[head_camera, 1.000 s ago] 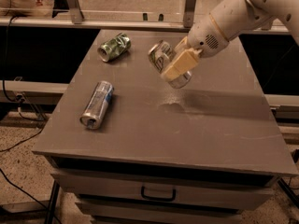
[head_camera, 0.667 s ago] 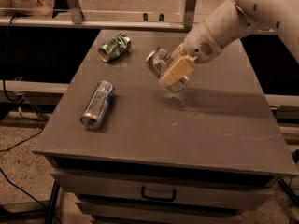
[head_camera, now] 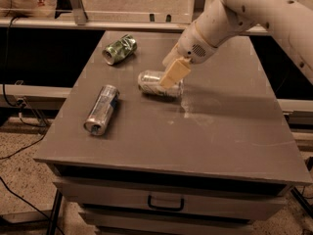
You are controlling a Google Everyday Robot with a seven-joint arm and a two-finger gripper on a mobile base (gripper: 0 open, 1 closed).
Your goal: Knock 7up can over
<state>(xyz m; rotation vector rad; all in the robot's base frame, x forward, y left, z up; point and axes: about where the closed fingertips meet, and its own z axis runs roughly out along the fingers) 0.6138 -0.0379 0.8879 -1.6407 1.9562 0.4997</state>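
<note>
The 7up can, pale silvery with green markings, lies on its side near the middle of the grey table, its top pointing left. My gripper is right above it, the tan fingers overlapping the can's right half. I cannot tell if they touch it.
A slim silver-and-blue can lies on its side at the left of the table. A crushed dark green can lies at the back left. A drawer with a handle is under the tabletop. A rail and clear panel stand behind the table.
The 7up can was tilted at the gripper, off the tabletop; now it lies flat on its side on the table. The gripper has moved slightly left and down with it.
</note>
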